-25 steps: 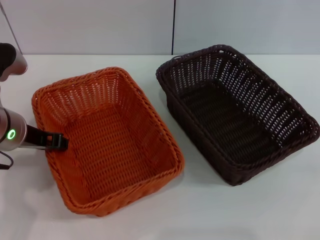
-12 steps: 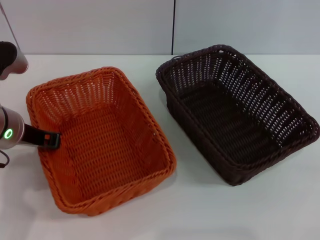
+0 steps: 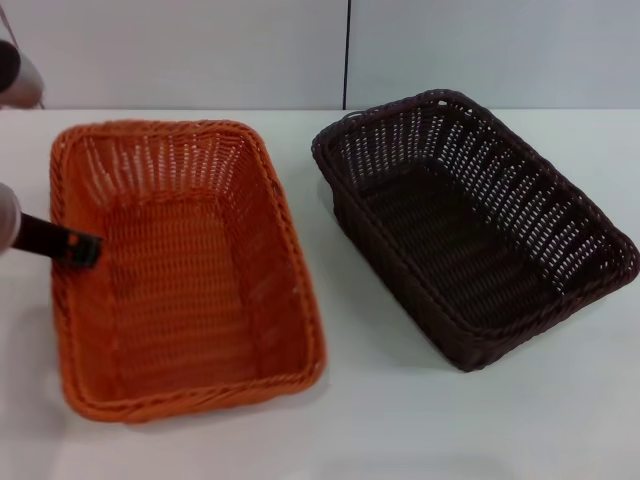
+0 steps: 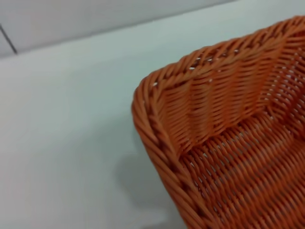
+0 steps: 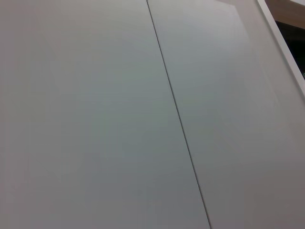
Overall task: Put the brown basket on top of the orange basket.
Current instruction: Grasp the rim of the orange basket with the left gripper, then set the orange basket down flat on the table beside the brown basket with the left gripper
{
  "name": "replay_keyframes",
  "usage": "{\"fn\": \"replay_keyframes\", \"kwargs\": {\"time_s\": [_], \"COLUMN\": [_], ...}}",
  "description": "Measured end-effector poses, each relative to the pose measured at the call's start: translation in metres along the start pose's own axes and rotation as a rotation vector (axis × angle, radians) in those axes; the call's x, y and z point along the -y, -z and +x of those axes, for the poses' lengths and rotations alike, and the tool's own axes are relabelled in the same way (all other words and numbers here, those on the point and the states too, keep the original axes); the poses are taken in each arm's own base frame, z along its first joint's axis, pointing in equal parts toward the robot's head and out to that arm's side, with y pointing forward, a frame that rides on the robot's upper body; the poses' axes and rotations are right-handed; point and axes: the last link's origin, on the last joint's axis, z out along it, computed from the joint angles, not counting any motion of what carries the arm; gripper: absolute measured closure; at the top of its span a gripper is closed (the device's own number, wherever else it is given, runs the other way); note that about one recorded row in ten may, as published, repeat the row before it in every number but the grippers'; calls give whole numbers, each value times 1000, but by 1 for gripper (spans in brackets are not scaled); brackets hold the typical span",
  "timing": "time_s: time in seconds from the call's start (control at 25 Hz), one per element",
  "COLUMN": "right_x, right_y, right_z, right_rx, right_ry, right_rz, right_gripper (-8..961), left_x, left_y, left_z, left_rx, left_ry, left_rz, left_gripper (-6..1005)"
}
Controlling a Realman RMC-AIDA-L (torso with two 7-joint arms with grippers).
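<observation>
The orange basket (image 3: 190, 280) lies on the left of the white table (image 3: 400, 420), its long side running away from me. My left gripper (image 3: 82, 249) is at the middle of the basket's left rim, shut on that rim, with one black finger showing inside the wall. The left wrist view shows a corner of the orange basket (image 4: 228, 143) close up, but no fingers. The brown basket (image 3: 470, 235) sits on the right, turned at an angle, apart from the orange one. My right gripper is out of view.
A pale wall (image 3: 200, 50) with a dark vertical seam (image 3: 348, 55) stands behind the table. The right wrist view shows only that wall (image 5: 95, 119). A strip of bare table separates the two baskets.
The orange basket has slid left and turned clockwise, so it now stands nearly square to me. My left gripper moved left and back with its rim. The brown basket has not moved.
</observation>
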Motion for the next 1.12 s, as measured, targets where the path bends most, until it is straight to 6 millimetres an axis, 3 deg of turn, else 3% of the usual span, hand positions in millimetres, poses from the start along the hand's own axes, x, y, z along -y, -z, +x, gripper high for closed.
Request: {"fn": "replay_keyframes", "kwargs": {"time_s": [0.12, 0.16, 0.32, 0.56, 0.72, 0.96, 1.12], "right_x": [-1, -2, -2, -1, -1, -2, 0], "right_y": [0, 0, 1, 4, 4, 7, 10], "right_z": [0, 0, -2, -3, -4, -5, -7], "right_rx": [0, 4, 16, 18, 24, 34, 43], "right_ry": [-1, -5, -10, -8, -9, -8, -4], "right_rz": [-3, -6, -7, -2, -4, -13, -10], "right_gripper": [131, 131, 131, 131, 131, 131, 131], "left_x": [4, 7, 7, -7, -15, -41, -47], "left_y": [10, 25, 37, 65, 78, 83, 86], "left_z": [6, 13, 19, 33, 39, 51, 55], "left_rx": [-21, -62, -87, -115, -147, -150, -144], "left_ry": [-51, -128, -200, -407, -483, -743, -846], "left_rz": [14, 30, 45, 63, 79, 61, 59], "left_gripper": [783, 784, 786, 865, 865, 864, 864]}}
